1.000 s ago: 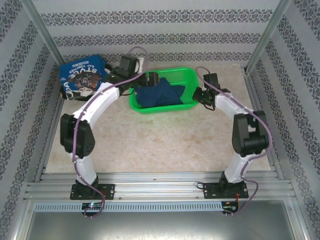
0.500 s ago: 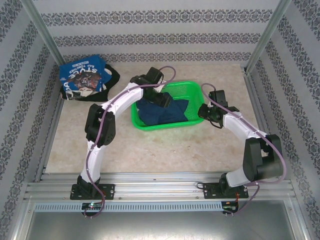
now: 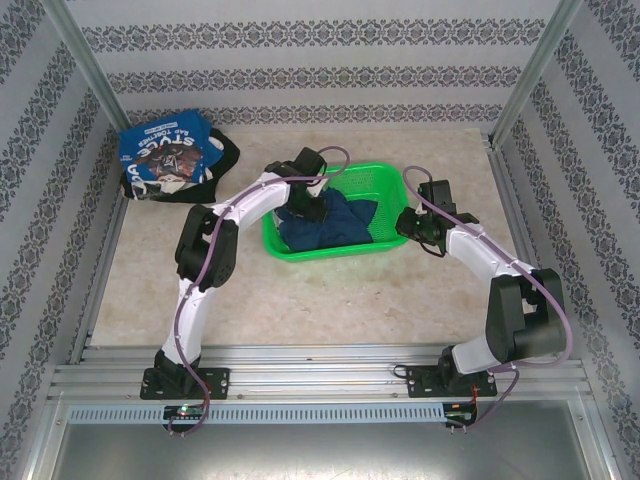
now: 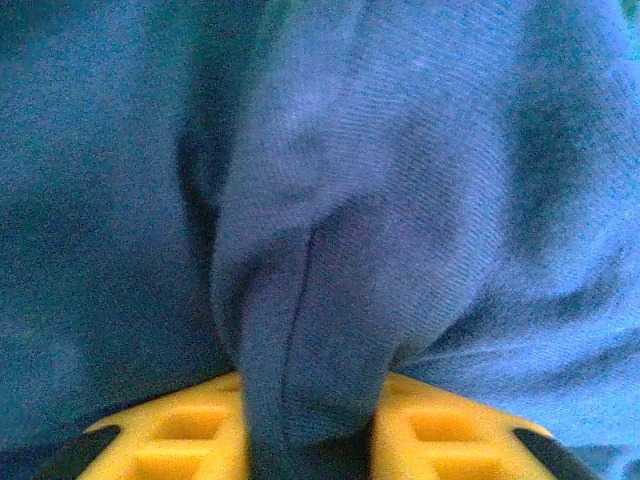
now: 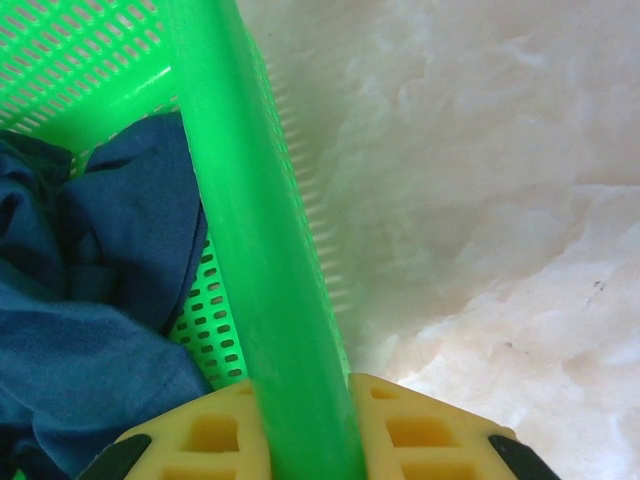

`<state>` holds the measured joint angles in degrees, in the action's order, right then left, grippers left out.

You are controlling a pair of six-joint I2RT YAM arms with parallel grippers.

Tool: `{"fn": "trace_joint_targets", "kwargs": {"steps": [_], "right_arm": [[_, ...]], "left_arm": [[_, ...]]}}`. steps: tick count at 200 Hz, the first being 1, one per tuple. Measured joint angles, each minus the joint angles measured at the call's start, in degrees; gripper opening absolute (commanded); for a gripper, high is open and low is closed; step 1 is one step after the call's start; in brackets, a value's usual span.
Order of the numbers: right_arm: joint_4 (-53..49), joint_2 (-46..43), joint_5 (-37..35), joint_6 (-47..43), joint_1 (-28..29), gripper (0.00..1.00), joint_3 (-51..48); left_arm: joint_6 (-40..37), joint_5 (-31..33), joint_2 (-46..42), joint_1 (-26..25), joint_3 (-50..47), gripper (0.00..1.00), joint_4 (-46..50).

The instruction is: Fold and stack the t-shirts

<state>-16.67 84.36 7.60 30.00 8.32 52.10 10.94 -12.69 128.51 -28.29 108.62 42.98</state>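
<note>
Update on the left gripper (image 4: 310, 440): a second ago it's wide open up above the blue t-shirt in the green basket. Now it's down in the green basket (image 3: 385, 178), jaws pinched narrow on a fold of the blue t-shirt (image 3: 340, 222). Right gripper (image 5: 300, 430) stays clamped on the basket rim, keeping it from sliding. Looks to me like the grab is made, so next up is pulling that tee out onto the table (image 3: 330, 300) to fold.
</note>
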Motion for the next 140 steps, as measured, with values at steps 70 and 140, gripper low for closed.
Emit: {"fn": "trace_joint_targets", "kwargs": {"steps": [70, 140], "right_arm": [[2.9, 0.0, 3.0, 11.7, -0.3, 0.0, -1.4], [6.6, 5.4, 1.4, 17.2, -1.2, 0.0, 1.4]], "left_arm": [[10.9, -3.6, -13.1, 7.2, -5.5, 0.0, -8.3], [14.9, -3.4, -25.0, 8.1, -3.3, 0.0, -12.7]]}}
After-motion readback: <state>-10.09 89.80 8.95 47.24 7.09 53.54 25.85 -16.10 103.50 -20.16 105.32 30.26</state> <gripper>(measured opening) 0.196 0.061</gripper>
